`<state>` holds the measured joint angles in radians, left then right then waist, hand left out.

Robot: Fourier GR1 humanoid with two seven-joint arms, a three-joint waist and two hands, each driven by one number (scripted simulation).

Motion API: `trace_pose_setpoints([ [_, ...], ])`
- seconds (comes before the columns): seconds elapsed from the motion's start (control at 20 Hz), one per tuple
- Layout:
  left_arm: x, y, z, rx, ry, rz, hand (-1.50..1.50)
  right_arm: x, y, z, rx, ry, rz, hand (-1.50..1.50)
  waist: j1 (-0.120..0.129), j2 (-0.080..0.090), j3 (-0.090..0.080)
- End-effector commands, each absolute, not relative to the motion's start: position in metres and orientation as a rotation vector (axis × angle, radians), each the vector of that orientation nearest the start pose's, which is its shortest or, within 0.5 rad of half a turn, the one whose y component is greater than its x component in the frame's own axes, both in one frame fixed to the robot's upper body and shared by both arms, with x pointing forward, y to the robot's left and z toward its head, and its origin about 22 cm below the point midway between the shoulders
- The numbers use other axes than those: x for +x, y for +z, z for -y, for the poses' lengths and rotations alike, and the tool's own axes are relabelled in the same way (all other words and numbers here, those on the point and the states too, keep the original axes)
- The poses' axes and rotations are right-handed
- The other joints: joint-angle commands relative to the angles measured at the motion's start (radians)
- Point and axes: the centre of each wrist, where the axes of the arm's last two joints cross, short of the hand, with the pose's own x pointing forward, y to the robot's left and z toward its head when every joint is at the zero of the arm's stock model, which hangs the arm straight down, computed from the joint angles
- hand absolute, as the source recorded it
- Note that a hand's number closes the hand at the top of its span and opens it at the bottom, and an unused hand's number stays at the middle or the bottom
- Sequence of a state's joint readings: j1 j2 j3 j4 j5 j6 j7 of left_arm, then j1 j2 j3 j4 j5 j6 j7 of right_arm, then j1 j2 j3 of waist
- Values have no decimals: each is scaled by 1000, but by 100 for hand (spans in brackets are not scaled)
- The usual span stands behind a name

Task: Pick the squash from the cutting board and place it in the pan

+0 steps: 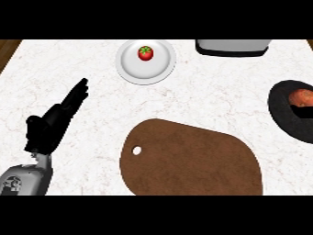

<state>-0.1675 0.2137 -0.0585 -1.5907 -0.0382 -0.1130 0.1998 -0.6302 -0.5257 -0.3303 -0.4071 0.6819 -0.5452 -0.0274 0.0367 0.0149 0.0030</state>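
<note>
Landmark: brown cutting board [192, 160], rounded, with a small hole near its left edge; it lies at the lower middle of the white marble counter [206, 94].
Squash: orange-red, round [305, 97]; off the board, sitting inside the pan, up and to the right of the board.
Pan: black, round [284, 117], at the counter's right edge, apart from the board; its right part is cut by the view's edge.
Right hand: black fingers [310, 111] show at the far right, over the pan and touching or just below the squash. Mostly out of view; I cannot tell whether the fingers are apart or closed on the squash.
Left hand: black [56, 120], left of the board and well apart from it; fingers straight and held together, pointing up and to the right, holding nothing.
Left forearm: grey [25, 180], rising from the lower edge, left of the board.
Plate: white, round [160, 69], above the board near the far edge.
Tomato: red with green top [145, 53], on the plate.
Appliance: white with a dark base [232, 47], above and right of the board, cut off at the top.
</note>
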Motion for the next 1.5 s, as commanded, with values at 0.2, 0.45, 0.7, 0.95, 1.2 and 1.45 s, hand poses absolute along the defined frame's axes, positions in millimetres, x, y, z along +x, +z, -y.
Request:
trace_pose_setpoints([
  [0.2, 279, 50, -247, 67, -373, 1515, 0, 343, 16, 446, -1144, 98, 1193, -150, 13, 11, 4],
  [0.45, 278, 56, -242, 71, -367, 1521, 0, 343, 14, 443, -1076, -119, 1401, -150, 4, 3, 5],
  [0.7, 274, 52, -246, 86, -376, 1540, 0, 322, 16, 474, -907, -321, 1508, -150, -1, 3, 5],
  [0.95, 265, 49, -243, 68, -364, 1521, 0, 274, 3, 512, -767, -291, 1553, -150, -10, -5, 2],
  [1.2, 268, 58, -234, 69, -372, 1504, 0, 261, -21, 504, -758, -295, 1685, -150, -12, -6, 2],
  [1.45, 272, 46, -250, 86, -348, 1502, 0, 212, -46, 518, -736, -227, 1702, -150, -29, -10, -1],
])
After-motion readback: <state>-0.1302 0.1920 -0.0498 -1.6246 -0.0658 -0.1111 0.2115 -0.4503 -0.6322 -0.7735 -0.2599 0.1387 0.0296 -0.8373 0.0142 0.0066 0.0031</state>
